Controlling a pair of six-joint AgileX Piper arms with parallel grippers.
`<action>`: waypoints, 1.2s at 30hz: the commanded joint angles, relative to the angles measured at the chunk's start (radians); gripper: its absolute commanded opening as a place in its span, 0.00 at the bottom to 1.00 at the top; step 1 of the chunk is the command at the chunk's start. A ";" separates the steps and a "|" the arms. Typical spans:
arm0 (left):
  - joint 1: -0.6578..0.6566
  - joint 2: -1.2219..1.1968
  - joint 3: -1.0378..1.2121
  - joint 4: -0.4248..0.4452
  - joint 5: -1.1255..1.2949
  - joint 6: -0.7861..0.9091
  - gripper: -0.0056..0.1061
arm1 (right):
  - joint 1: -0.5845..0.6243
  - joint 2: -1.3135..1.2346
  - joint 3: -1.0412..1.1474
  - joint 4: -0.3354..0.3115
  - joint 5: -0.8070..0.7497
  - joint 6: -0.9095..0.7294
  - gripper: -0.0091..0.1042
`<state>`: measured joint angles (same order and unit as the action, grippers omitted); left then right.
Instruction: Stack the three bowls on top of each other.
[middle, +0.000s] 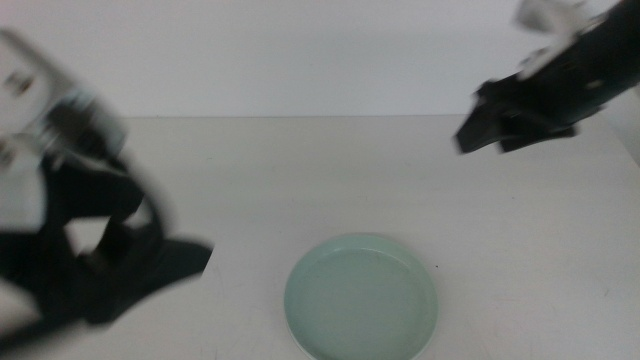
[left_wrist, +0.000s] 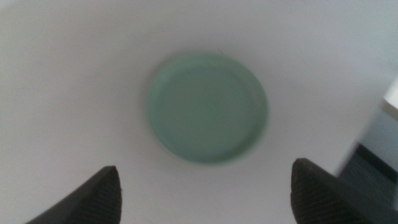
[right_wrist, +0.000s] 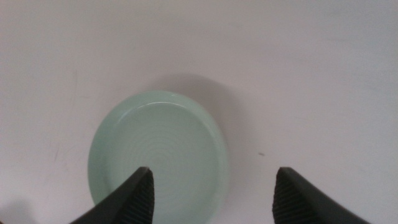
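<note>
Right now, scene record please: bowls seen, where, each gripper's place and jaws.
bowls in view: one, the mint green bowl
bowl position: on the white table, near the front edge, upright, nothing in it
other bowls: nested under it
left gripper: left of the bowl, apart from it, jaws open, holding nothing
right gripper: raised at the far right, well away from the bowl, jaws open, holding nothing
stack: finished

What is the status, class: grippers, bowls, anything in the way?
Left gripper open, raised left of the mint green bowl. Right gripper open, high at the right. Only the top bowl of the finished stack visible, empty, on the table. Nothing in the way.
</note>
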<state>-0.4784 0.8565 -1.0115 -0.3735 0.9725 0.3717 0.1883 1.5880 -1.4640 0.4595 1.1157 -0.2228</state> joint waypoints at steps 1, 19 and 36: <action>0.002 0.056 -0.050 -0.001 -0.137 -0.040 0.89 | -0.051 -0.088 -0.034 0.013 0.014 -0.015 0.50; 0.424 0.442 -0.417 0.005 -0.117 -0.095 0.89 | -0.227 -0.542 0.298 -0.113 -0.228 -0.031 0.49; 0.507 -0.108 0.270 -0.144 -0.604 0.075 0.89 | -0.227 -0.944 0.762 -0.118 -0.642 -0.106 0.46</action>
<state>0.0265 0.7842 -0.7512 -0.4852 0.4733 0.4438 -0.0296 0.6593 -0.7020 0.3378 0.5754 -0.3057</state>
